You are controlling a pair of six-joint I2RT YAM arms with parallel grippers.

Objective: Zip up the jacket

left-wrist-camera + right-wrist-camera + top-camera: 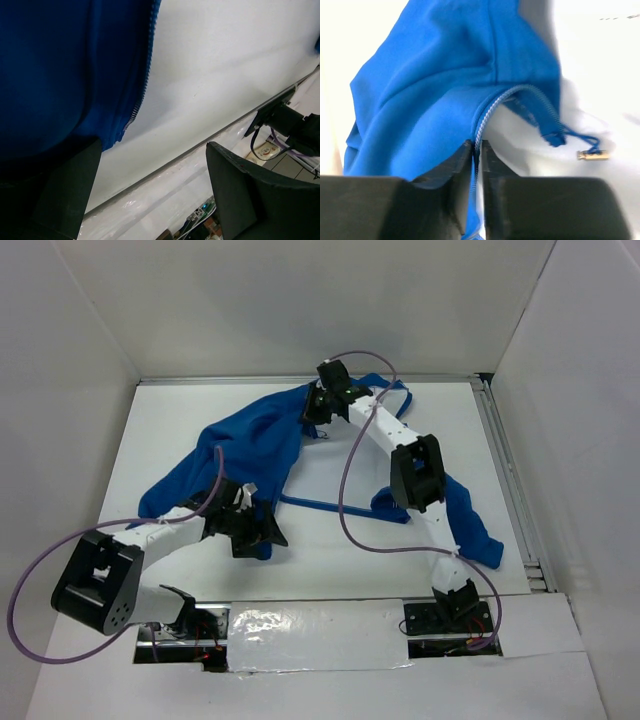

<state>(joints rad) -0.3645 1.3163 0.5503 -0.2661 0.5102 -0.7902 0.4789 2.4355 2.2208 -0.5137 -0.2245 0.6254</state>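
Across the middle of the white table (330, 560) the jacket (250, 445) lies spread and unzipped, its soft royal-blue fabric rumpled into folds, one sleeve trailing toward the right arm's base. Its zipper line runs from the collar end at the far side back toward the hem near the left arm. The right gripper (476, 165) sits at that far end, jaws pinched narrowly on the pale toothed zipper tape (487, 112); a small brass pull (592, 155) dangles just beside it. The left gripper (150, 190) hovers at the hem with jaws wide, one finger possibly touching cloth, though the view is too dark to tell.
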